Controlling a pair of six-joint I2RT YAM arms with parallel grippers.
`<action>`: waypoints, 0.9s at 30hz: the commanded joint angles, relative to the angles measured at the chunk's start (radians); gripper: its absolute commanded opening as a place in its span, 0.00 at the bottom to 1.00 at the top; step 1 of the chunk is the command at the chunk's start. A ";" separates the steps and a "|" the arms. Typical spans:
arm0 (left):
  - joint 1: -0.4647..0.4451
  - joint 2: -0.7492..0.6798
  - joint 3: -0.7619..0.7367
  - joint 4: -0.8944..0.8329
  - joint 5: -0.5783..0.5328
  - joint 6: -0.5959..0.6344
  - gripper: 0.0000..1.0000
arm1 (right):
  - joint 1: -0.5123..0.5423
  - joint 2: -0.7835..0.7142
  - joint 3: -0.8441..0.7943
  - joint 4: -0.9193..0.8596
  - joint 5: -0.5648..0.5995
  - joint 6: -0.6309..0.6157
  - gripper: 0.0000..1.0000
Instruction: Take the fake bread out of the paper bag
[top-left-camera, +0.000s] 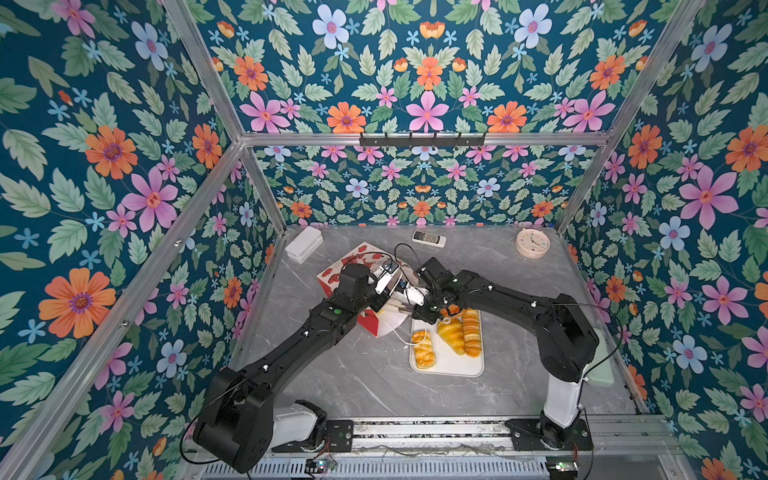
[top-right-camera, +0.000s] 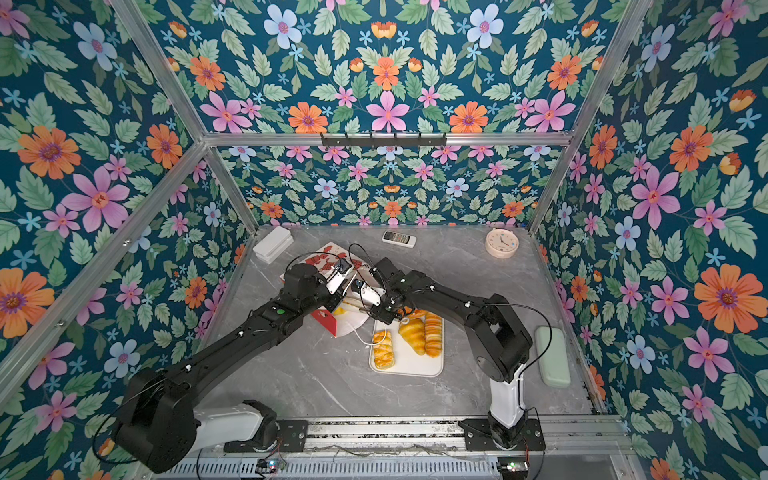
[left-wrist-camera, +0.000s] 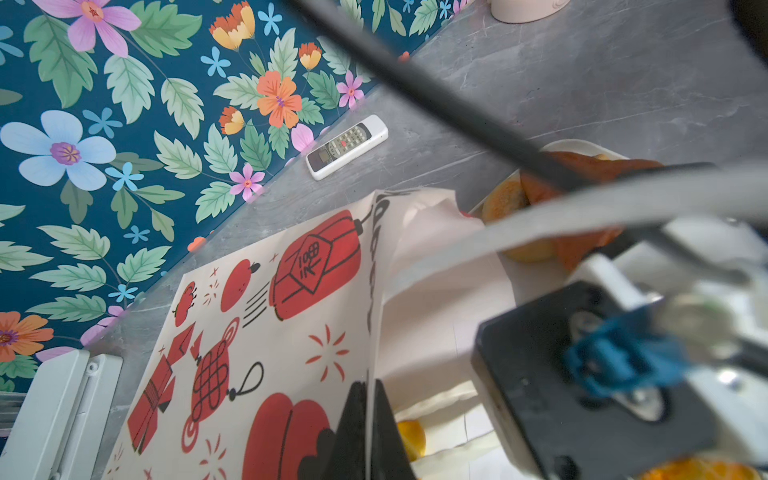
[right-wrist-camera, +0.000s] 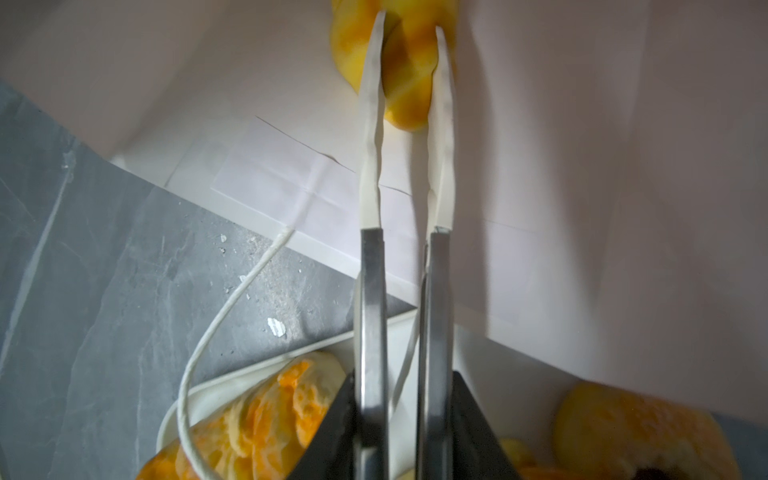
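bread (right-wrist-camera: 405, 87) lay deep in bag (left-wrist-camera: 270, 324), dead ahead of right tool (right-wrist-camera: 410, 25), long axis approx w/ the jaws, narrow astride it; couldn't tell if gripped. left tool (left-wrist-camera: 368, 399) clamped bag rim.

Upper middle of the frame: the right gripper's (right-wrist-camera: 409, 23) white fingertips (right-wrist-camera: 370, 83) flank a yellow pastry (right-wrist-camera: 409, 95) inside the paper bag (right-wrist-camera: 582, 166).

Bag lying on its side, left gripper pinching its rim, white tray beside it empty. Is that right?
Not quite. The tray is not empty: both top views show several pastries lying on it. The rest stands.
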 joint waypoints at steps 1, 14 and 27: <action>0.001 0.002 0.000 0.033 -0.008 0.001 0.00 | 0.001 -0.024 -0.004 -0.032 0.001 -0.008 0.29; 0.001 0.011 0.000 0.045 -0.054 -0.007 0.00 | 0.002 -0.150 -0.073 -0.065 0.096 0.101 0.25; 0.001 0.039 0.011 0.051 -0.188 -0.059 0.00 | 0.002 -0.326 -0.120 -0.191 0.149 0.306 0.23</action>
